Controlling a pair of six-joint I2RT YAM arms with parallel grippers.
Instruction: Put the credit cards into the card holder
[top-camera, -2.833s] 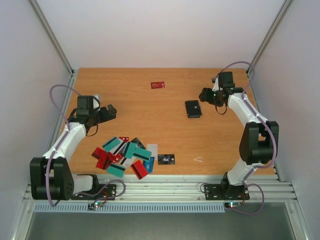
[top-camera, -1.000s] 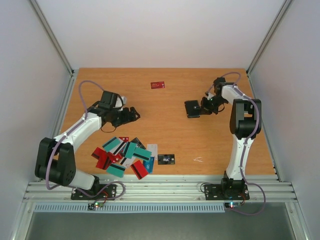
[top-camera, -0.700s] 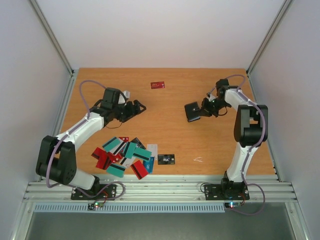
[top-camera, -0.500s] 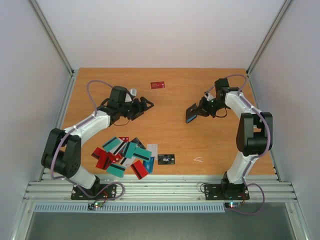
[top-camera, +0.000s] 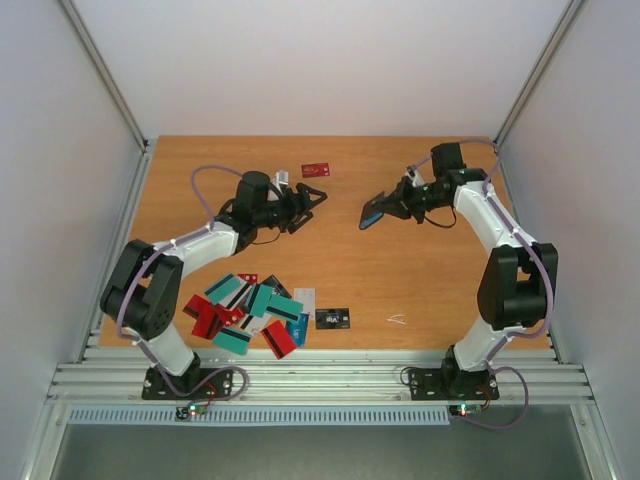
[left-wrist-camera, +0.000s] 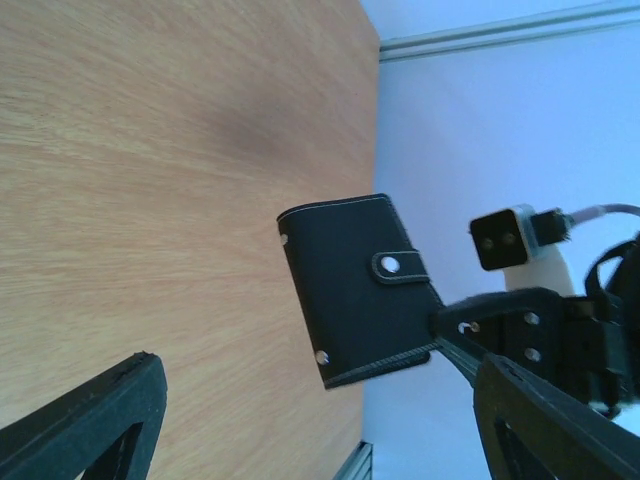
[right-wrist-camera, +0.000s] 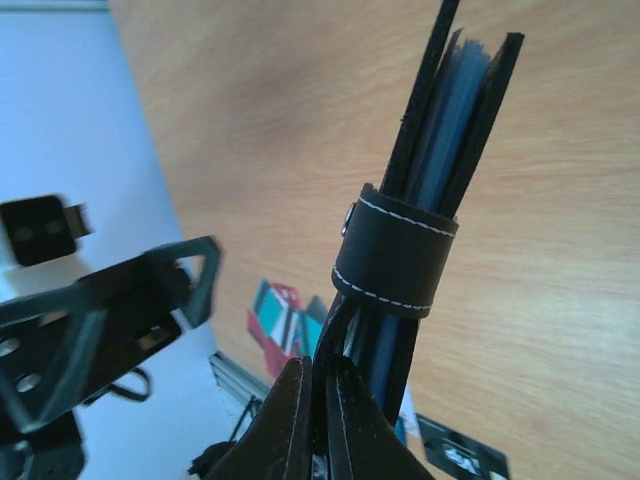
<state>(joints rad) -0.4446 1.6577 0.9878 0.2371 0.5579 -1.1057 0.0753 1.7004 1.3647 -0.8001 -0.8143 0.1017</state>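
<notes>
Wooden counter (top-camera: 430, 285): right hand (top-camera: 393, 207) clamped on card holder (top-camera: 374, 213), held off surface; left hand (top-camera: 316, 196) spread wide, empty; credit cards (top-camera: 250, 312) heaped front-left.

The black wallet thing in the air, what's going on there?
The right tool is shut on the card holder, holding it closed above the table. The left tool, open and empty, points toward it. The credit cards lie in a heap near the front, one red card apart at the back.

table (top-camera: 430, 285): orange-brown wood grain | white scrap (top-camera: 397, 319): on table, near its front edge, right of middle | ribbed metal rail (top-camera: 330, 380): along table's front edge | pale walls (top-camera: 320, 60): behind and beside table
</notes>
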